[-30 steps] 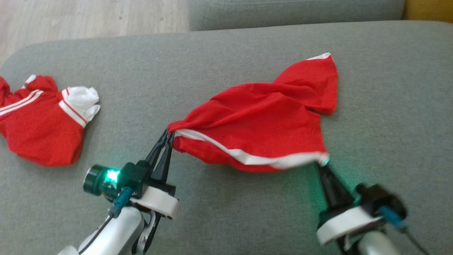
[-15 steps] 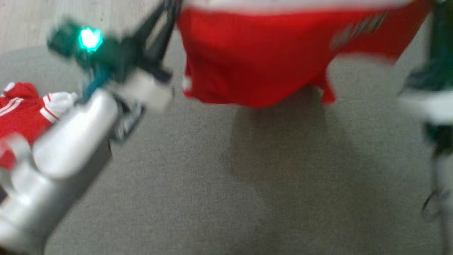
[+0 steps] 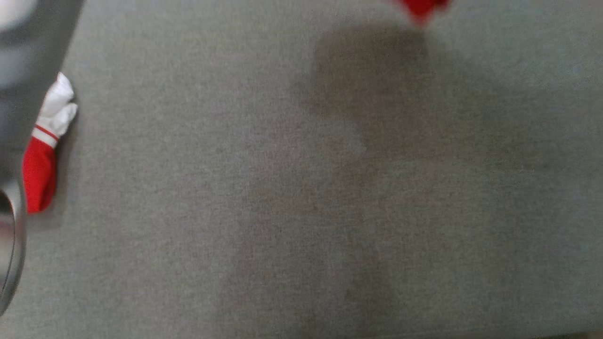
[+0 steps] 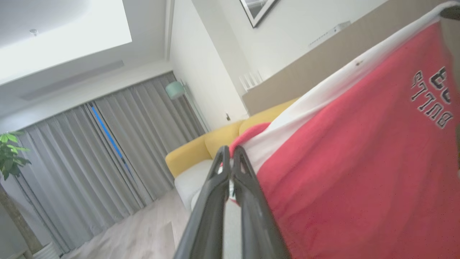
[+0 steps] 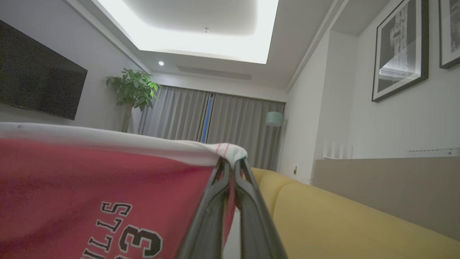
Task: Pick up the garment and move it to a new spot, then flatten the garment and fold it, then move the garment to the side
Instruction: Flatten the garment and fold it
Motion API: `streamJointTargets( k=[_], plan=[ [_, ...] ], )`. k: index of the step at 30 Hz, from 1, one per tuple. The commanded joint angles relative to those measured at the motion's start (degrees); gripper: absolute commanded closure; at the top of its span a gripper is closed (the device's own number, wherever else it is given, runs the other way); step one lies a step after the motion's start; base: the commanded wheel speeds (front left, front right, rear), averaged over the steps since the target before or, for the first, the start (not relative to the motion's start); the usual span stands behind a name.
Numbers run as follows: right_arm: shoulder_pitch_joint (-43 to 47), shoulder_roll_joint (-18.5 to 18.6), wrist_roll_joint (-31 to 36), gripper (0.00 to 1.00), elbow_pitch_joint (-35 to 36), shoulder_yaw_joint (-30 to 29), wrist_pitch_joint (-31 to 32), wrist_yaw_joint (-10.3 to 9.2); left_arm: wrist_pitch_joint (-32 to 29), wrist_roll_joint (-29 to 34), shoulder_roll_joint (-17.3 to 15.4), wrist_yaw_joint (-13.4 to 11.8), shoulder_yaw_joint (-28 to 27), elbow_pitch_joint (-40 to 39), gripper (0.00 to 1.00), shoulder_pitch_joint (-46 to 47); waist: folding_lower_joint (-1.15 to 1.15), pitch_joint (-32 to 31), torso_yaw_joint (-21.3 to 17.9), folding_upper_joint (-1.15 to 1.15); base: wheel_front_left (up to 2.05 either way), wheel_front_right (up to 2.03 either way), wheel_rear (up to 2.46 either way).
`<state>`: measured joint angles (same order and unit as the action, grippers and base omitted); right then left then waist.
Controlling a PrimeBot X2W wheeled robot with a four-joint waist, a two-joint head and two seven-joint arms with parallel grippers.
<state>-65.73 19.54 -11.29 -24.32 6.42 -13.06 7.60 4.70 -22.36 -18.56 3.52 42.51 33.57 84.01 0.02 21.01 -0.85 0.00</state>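
Note:
The garment is red with a white band and dark lettering. It hangs stretched between my two grippers, high above the grey cushion. In the left wrist view my left gripper (image 4: 230, 153) is shut on one white-edged corner of the garment (image 4: 352, 162). My right gripper (image 5: 231, 162) pinches the other corner of the garment (image 5: 90, 180) in the right wrist view. In the head view just a red tip of the garment (image 3: 420, 8) pokes in at the top edge, with its shadow on the cushion below.
The grey cushion (image 3: 301, 212) spans the head view. A second red and white garment (image 3: 41, 155) lies at its left edge, partly behind my blurred pale left arm (image 3: 23, 56). A yellow sofa (image 5: 341, 219) stands behind.
Both grippers have lifted the garment off the cushion and up past the top of the head view. The head camera has shifted too.

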Motion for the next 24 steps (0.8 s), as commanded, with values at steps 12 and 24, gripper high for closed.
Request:
streamJointTargets(
  k=[12,24],
  plan=[
    [7.23,1.75,-2.61,1.00,0.01,-0.29,-1.93,-0.11,9.72,-0.69,4.22,0.59,0.23,9.96,1.00,-6.54,-0.02,1.65,1.27,0.00,0.00,0.00,0.00],
    [39.88,0.68,-9.44,1.00,7.67,3.03,-0.50,-0.11,9.92,-5.13,4.56,-1.48,4.91,7.08,1.00,-38.06,-0.02,-6.44,-1.36,0.00,0.00,0.00,0.00]
  ],
)
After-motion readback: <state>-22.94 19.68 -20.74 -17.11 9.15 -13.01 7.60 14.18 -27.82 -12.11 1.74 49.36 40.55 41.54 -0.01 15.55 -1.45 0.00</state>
